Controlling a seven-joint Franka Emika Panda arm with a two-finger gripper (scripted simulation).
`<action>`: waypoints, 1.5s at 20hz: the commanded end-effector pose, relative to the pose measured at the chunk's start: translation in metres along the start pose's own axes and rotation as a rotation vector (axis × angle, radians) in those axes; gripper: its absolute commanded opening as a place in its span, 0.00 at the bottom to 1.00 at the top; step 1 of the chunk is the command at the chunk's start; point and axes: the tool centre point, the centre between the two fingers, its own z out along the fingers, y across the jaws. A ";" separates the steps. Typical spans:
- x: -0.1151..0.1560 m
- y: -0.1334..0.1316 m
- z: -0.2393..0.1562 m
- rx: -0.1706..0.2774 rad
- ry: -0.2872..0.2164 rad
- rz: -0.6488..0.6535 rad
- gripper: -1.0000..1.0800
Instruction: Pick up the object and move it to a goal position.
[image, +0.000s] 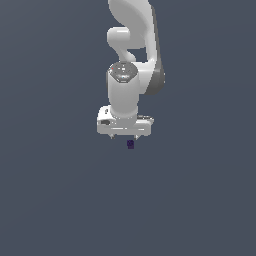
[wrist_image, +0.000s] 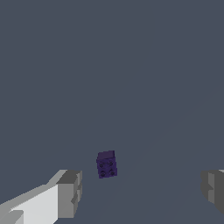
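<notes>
Plain slate-grey surface, nothing else around.
Hand (image: 124, 136) spread wide mid-frame, fingers (wrist_image: 70, 192) apart, tiny purple block (wrist_image: 106, 164) untouched just below.

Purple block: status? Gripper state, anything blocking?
Gripper open, empty, fingers wide apart. Purple block free on the floor, between and beyond the fingertips, untouched. Nothing in the way.

White arm (image: 131, 45) with grey shading on its joints, grey round cap with a small red mark on top. White gripper (image: 125, 136); fingers (wrist_image: 69, 193) grey at the tips, white behind. Block (wrist_image: 106, 164) dark purple, plain side face, darker round studs in rows on the top face. Ground (image: 50, 200) flat slate blue-grey, no pattern.
</notes>
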 end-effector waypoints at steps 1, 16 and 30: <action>0.000 0.000 0.000 0.000 0.000 0.000 0.96; -0.002 0.000 0.001 -0.009 -0.009 -0.048 0.96; -0.034 -0.022 0.066 0.008 0.003 -0.124 0.96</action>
